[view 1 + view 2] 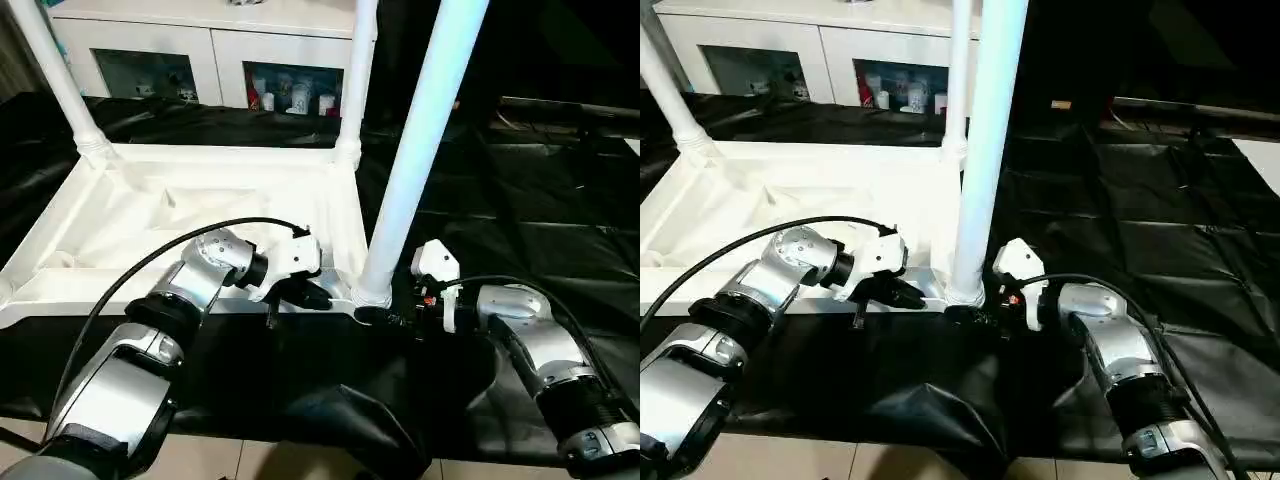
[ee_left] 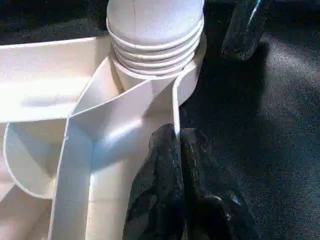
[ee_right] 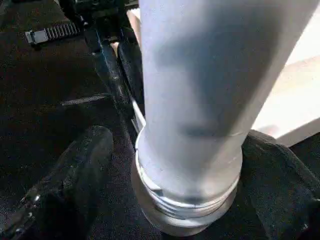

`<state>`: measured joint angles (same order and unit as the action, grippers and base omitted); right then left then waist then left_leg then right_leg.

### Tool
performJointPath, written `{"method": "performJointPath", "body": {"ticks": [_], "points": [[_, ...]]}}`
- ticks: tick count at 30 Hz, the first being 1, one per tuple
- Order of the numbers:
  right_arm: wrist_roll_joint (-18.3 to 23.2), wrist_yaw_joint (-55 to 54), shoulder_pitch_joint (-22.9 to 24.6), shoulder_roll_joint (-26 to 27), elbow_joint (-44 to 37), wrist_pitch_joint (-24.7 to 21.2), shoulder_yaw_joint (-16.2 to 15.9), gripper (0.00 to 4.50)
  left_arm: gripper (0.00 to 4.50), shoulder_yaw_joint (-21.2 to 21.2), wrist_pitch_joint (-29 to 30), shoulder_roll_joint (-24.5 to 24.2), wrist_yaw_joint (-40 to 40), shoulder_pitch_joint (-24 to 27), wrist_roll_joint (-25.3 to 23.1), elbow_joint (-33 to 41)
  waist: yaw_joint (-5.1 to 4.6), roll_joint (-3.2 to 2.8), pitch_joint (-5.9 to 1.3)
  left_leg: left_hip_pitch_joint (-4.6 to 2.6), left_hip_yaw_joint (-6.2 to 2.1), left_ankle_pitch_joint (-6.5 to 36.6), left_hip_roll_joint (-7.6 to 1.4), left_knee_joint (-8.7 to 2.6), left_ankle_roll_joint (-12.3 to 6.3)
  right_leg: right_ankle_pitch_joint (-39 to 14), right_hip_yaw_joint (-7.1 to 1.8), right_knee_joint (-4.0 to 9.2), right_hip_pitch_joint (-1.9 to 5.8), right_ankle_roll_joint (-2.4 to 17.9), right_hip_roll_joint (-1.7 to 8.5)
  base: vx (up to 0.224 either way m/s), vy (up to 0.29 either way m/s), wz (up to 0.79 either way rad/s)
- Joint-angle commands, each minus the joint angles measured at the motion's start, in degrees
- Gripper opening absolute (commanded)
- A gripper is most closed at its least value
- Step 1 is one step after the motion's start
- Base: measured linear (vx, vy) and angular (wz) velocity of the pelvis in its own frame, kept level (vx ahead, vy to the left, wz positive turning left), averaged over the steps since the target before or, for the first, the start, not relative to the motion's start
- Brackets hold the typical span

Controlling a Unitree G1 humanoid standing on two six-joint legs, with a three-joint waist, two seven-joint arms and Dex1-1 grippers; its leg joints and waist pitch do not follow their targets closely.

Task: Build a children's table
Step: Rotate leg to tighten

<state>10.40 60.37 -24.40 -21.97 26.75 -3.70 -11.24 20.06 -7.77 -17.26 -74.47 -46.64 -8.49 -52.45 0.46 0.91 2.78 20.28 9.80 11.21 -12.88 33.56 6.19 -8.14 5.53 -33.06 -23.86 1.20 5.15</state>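
Black left tool (image 2: 176, 165) pinching tabletop rim (image 2: 175, 107); right tool (image 3: 170, 185) wide around leg (image 3: 200, 100).

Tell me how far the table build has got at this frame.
Three white tapered tube legs stand in corner sockets of the upside-down white plastic tabletop: far left, far right, near right. In hand: the left gripper pinches the tabletop's near rim, while the right gripper stands open around the near right leg's threaded base. Left: the near-left corner shows no leg.
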Motion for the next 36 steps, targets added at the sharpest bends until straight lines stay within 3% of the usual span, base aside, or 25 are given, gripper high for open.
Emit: {"method": "performJointPath", "body": {"ticks": [1,12,19,21,24,25,26,28,32,36], "points": [[-0.1,0.6,-0.3,0.1,0.3,-0.3,-0.3,3.74,0.0,2.1,-0.3,0.3,-1.5,1.1,-0.9,0.4,0.06,-0.22,-3.81,0.17,0.59,11.9,-0.23,-3.69,-5.36,-13.6,-2.46,3.36,3.93,14.0,2.34,0.0,0.0,0.0],[0.1,1.2,-0.2,0.2,0.7,-0.1,0.2,2.73,0.0,2.2,0.4,0.2,-2.5,1.3,-1.1,0.5,0.16,-0.35,-3.9,0.17,0.58,11.5,-0.2,-3.63,-5.37,-13.1,-2.42,3.25,4.04,14.0,2.32,0.0,0.0,0.0],[0.3,0.9,0.2,0.6,0.9,-0.2,0.5,2.65,0.0,2.3,1.1,0.1,-3.0,1.3,-1.2,0.5,0.08,-0.42,-3.96,0.19,0.57,11.3,-0.16,-3.6,-5.36,-12.5,-2.42,3.2,4.12,14.2,2.26,0.0,0.0,0.0],[-0.2,-5.0,0.4,2.6,3.0,0.5,2.6,2.65,0.0,1.7,2.2,1.2,0.6,1.1,-1.7,-0.8,-0.01,-0.62,-3.91,0.14,0.58,11.4,-0.18,-3.62,-5.23,-12.5,-2.44,3.23,4.0,14.3,2.28,0.0,0.0,0.0],[-1.6,-16.5,-0.4,5.9,6.9,-0.3,5.4,2.65,0.0,0.2,4.7,3.8,10.2,-0.4,-2.7,-3.9,-0.49,-0.52,-3.37,-0.25,0.64,15.4,0.2,-3.68,-3.4,-21.1,-2.17,4.26,3.41,11.7,2.05,0.0,0.0,0.0],[-1.6,-16.9,-0.4,6.1,7.0,-0.3,5.5,2.64,0.0,0.1,4.7,3.9,10.5,-0.5,-2.7,-4.0,-0.49,-0.52,-3.37,-0.25,0.64,15.4,0.2,-3.68,-3.4,-21.1,-2.17,4.26,3.41,11.7,2.05,0.0,0.0,0.0],[-1.5,-28.6,-1.3,9.9,9.6,-2.1,9.1,2.64,0.0,-1.5,6.7,6.4,20.3,-2.4,-3.3,-6.9,-0.73,-0.7,-3.07,-0.52,0.46,17.6,0.29,-3.74,-2.38,-26.6,-1.95,4.83,3.02,9.7,2.03,0.0,0.0,0.0],[-1.0,-32.2,-1.7,11.2,10.3,-2.7,10.4,2.64,0.0,-2.1,7.6,7.3,22.4,-2.9,-3.0,-7.7,-0.87,-0.67,-3.17,-0.74,0.15,18.8,0.49,-3.72,-1.99,-30.6,-1.55,5.5,2.97,7.5,2.14,0.0,0.0,0.0],[-1.6,-44.1,-3.2,15.5,12.6,-3.1,13.0,2.64,0.0,-3.2,9.6,9.7,29.0,-4.6,-2.9,-9.8,-1.92,-0.74,-3.13,-0.18,0.08,19.2,0.87,-3.62,-2.73,-32.1,-1.24,6.09,2.76,6.0,1.98,0.0,0.0,0.0],[-3.4,-47.9,-4.3,18.7,13.3,-1.7,11.9,2.64,0.0,-3.0,10.8,11.1,31.0,-5.6,-3.4,-10.9,-2.15,-0.83,-3.38,-0.04,-0.01,19.0,1.01,-3.57,-3.14,-32.2,-1.07,6.28,2.84,5.5,2.04,0.0,0.0,0.0]]}}
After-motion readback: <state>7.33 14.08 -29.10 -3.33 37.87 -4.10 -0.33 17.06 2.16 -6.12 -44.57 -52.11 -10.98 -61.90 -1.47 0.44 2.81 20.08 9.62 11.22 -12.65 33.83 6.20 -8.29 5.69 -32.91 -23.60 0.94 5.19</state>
